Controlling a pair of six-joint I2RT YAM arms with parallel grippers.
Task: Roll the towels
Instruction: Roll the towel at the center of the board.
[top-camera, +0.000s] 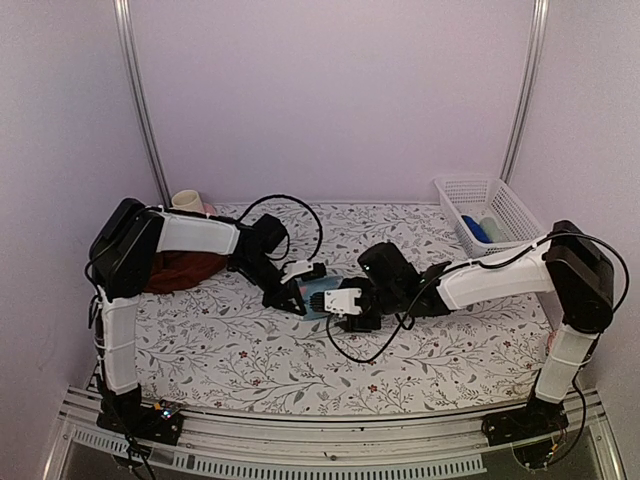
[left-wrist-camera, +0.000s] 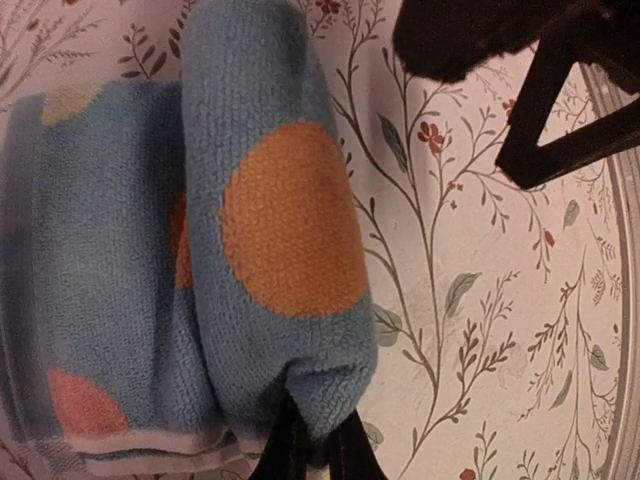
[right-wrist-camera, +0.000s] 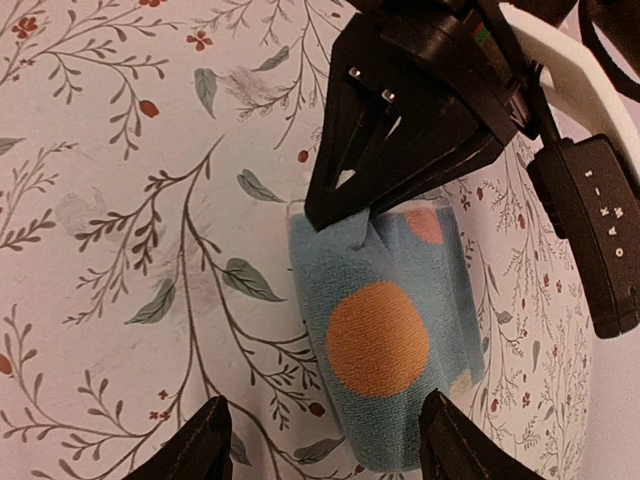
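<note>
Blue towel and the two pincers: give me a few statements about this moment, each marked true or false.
1. The left pincer is shut on the blue towel. True.
2. The right pincer grips the blue towel. False: its jaws stand open, not closed on the cloth.
3. The maroon towel lies in the basket. False: it lies at the left of the table, partly under the left arm.
4. The blue towel bears a round orange patch. True.
</note>
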